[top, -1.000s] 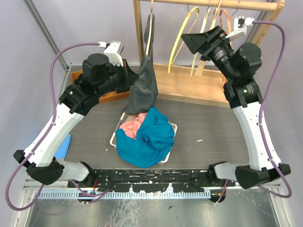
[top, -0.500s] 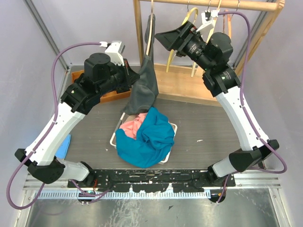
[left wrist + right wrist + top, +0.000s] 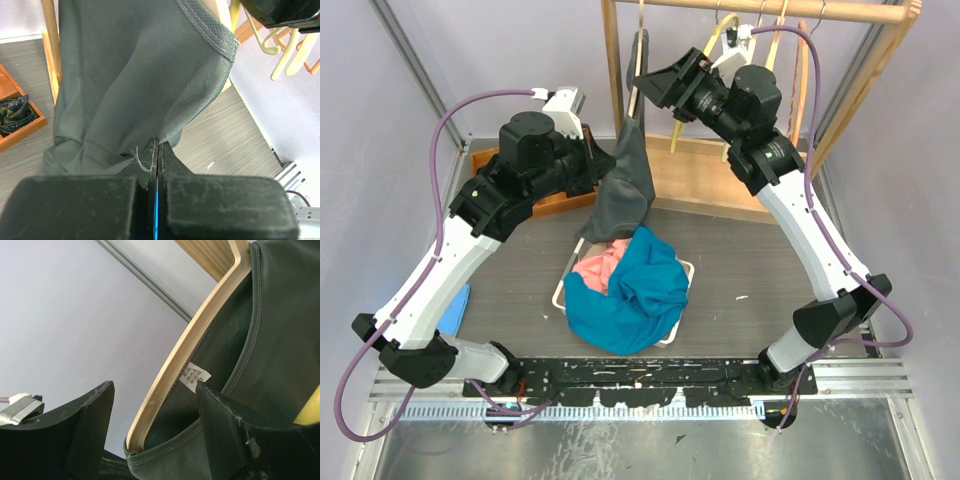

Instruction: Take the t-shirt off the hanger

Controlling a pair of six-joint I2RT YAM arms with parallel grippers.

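Dark grey t-shirt (image 3: 625, 178), collar over pale wooden hanger (image 3: 204, 325), body hanging down

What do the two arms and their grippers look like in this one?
The left arm and right arm have white links, black joints and a looping purple cable each. The left gripper and right gripper have blocky black fingers, scuffed pale.

White arms (image 3: 440, 270), black joints (image 3: 525, 135) (purple cables (image 3: 480, 97) alongside)

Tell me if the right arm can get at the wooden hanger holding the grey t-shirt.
Probably yes. The right gripper is open, with one jaw on either side of the wooden hanger and the t-shirt's collar between them beside the bare wood. The grey t-shirt wraps the hanger lower down.
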